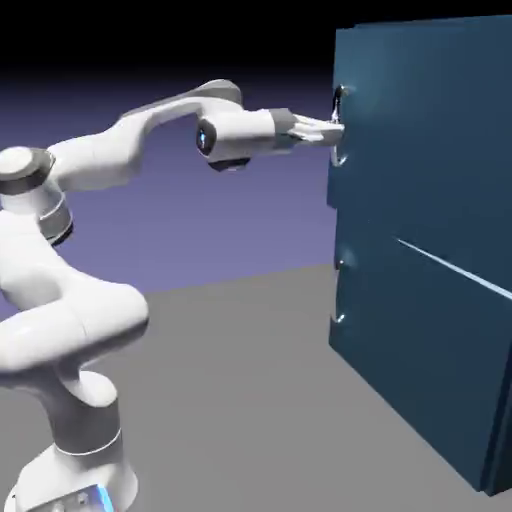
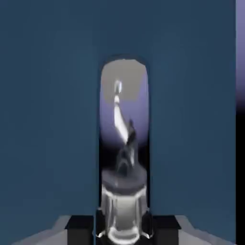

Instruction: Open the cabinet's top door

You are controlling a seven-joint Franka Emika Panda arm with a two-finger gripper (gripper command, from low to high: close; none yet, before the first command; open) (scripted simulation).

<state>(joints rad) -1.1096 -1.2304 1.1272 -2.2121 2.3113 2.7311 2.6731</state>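
The white jointed robot arm (image 1: 90, 165) is reaching level across to the tall dark teal-blue cabinet (image 1: 430, 250), which is standing on the grey table (image 1: 250, 400) at the exterior view's right. Its two-finger gripper (image 1: 335, 128) is sitting at the long curved silver bar handle (image 1: 341, 125) of the upper flat teal-blue door panel (image 1: 420, 130), near that panel's edge. In the hand view the shiny handle (image 2: 123, 143) is filling the middle between the dark finger tips (image 2: 79, 224), which are closing around it and pinching it. The lower blue panel (image 1: 420, 340) is sitting below the thin pale seam.
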